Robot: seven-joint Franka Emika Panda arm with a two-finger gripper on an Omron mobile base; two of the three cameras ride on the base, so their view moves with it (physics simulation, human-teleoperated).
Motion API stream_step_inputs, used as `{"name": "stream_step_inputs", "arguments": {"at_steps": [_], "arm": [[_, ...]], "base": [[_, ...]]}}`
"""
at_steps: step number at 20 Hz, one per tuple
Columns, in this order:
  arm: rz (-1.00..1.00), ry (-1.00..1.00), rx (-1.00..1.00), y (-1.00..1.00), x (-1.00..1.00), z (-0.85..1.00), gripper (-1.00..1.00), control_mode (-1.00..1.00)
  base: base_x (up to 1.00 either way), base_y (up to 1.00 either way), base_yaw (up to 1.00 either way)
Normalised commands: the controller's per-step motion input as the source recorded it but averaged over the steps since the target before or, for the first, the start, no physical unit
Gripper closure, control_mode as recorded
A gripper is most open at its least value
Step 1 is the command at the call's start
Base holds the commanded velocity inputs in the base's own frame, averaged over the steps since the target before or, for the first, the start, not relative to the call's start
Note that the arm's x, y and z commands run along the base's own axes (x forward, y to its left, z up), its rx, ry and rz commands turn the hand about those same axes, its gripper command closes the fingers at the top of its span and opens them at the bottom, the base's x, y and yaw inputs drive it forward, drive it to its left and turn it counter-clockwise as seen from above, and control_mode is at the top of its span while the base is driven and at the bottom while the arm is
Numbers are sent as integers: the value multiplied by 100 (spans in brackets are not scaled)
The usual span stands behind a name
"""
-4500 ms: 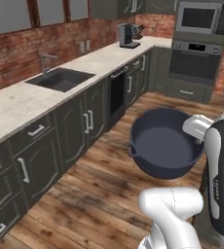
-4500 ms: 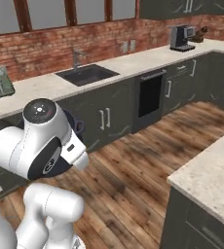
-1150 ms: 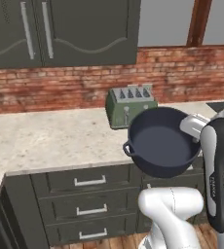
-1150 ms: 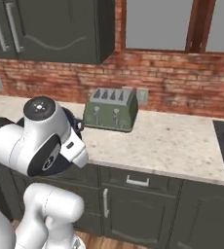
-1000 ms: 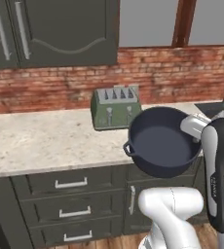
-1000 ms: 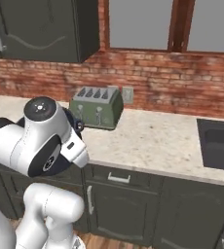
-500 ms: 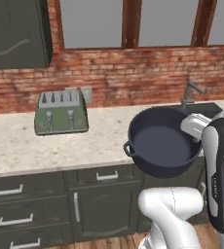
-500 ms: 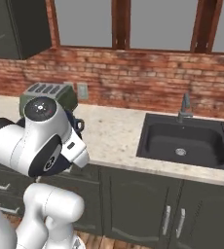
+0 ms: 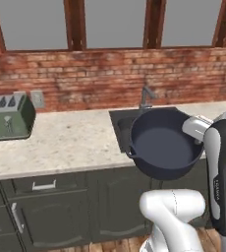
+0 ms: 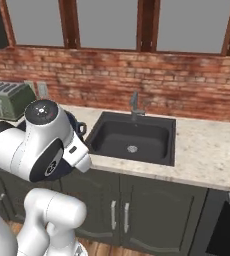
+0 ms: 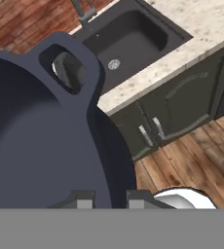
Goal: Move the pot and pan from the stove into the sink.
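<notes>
Pincer (image 11: 110,198) clamps pot (image 9: 164,143) rim, held off counter (image 9: 70,142) edge by sink (image 10: 132,137).

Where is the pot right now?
The pot is held up in the gripper, tilted, in front of the counter just short of the sink, right of the toaster.

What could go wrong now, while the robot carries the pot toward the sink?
The hand grips the pot only at its rim, and the pot hangs tilted on its side, so it may swing or slip out.

The pot is in front of the cabinets, outside the counter edge. It may hit the counter on the way in.

The faucet stands at the back of the sink; a wide pot lowered too far back could strike it.
</notes>
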Motion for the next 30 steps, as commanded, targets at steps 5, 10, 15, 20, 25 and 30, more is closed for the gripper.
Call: {"name": "stream_step_inputs", "arguments": {"at_steps": [5, 10, 15, 20, 25, 30], "arm": [[0, 0, 0, 0, 0, 0, 100, 100], [0, 0, 0, 0, 0, 0, 100, 100], [0, 0, 0, 0, 0, 0, 100, 100], [0, 0, 0, 0, 0, 0, 100, 100], [0, 0, 0, 0, 0, 0, 100, -100], [3, 1, 1, 0, 13, -11, 100, -100]], "base": [[17, -100, 0], [26, -81, 1], [72, -26, 8], [74, -8, 5], [10, 0, 0], [0, 0, 0]]}}
